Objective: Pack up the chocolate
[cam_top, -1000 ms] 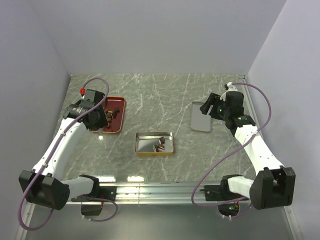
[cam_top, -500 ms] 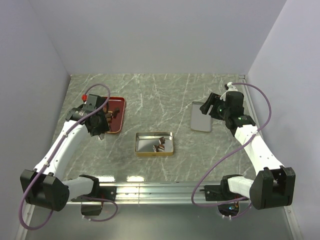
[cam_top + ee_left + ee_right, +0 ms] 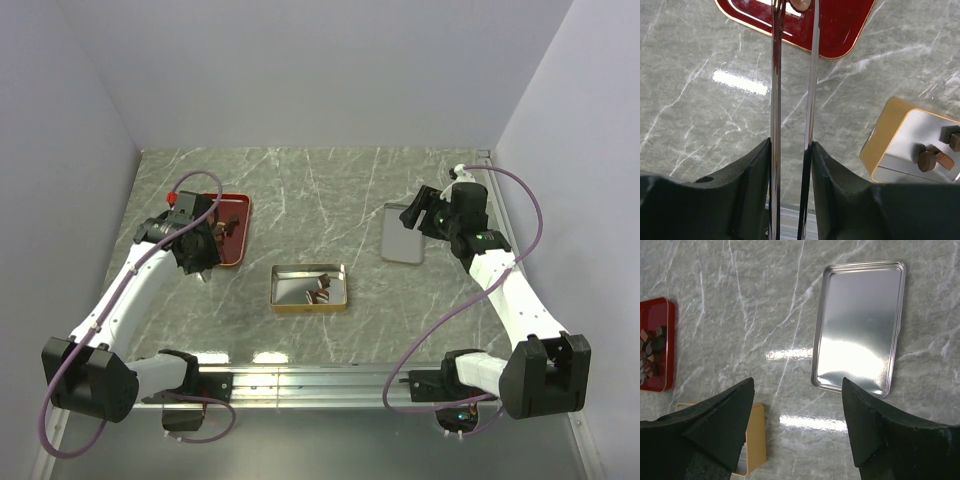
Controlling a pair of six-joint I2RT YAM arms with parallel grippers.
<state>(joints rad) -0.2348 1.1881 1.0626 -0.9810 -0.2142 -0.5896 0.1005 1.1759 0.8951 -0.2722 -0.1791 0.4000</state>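
In gold tin [image 3: 885,132], mid-surface [image 3: 330,190]: a few chocolate [image 3: 929,159], so packed. In red tray [image 3: 840,30] at far left: a bigger pile, not yet moved. Between tips of left gripper [image 3: 796,7]: one tan-brown lump, narrow gap, not yet clamped on it. Tips over tray's near corner, tin well apart to the side. Right gripper [image 3: 797,385]: spread wide, nothing in it, hanging above silver lid [image 3: 860,325]. Lid flat on surface, right of tin, not touching it. Judging progress as early: minority in tin, most of the lot in tray. Left to do, likely: grip piece, carry it over, drop into tin, repeat for rest of pile, then probably fit lid. Cannot tell exact count in tray, pieces overlapping and small.
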